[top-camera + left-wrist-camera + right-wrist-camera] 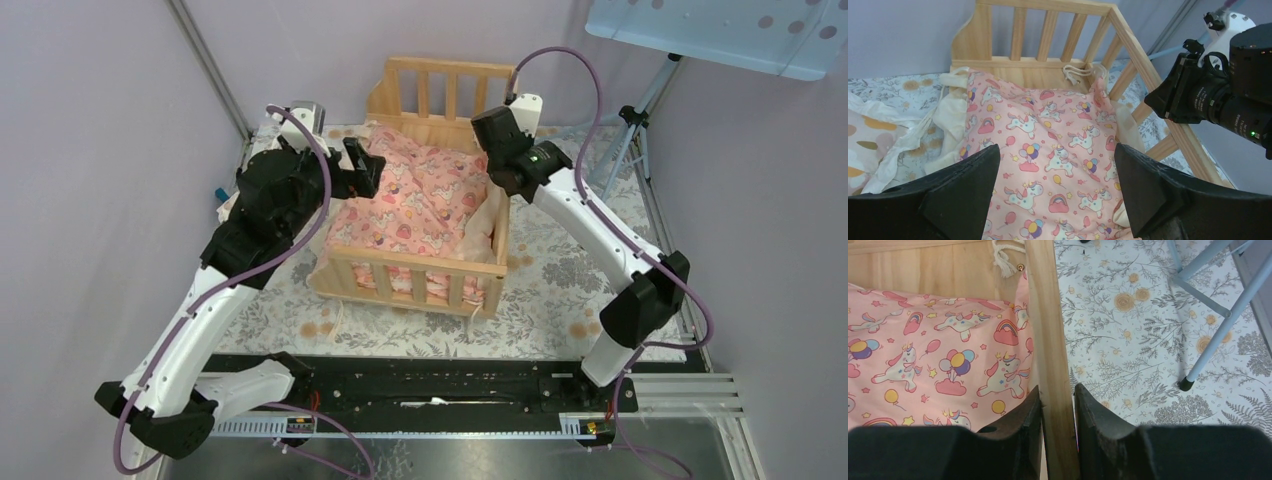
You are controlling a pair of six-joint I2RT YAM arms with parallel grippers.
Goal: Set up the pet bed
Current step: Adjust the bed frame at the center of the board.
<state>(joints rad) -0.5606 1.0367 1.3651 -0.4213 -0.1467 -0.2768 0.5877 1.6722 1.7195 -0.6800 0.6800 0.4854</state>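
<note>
Right jaws pinch the side rail (1050, 340) of the pet bed (420, 263), which stands in the middle of the table (560, 300), while left jaws hang wide open, holding nothing, above its pink cushion (1048, 150).

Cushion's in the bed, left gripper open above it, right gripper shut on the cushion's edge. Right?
Not quite: the right gripper grips the rail of the bed, not the cushion, as the right wrist view shows. The left gripper is open above the cushion.

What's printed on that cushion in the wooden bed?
Pink fabric cushion: unicorns, rainbows, balloons; clearest in the left wrist view.
</note>
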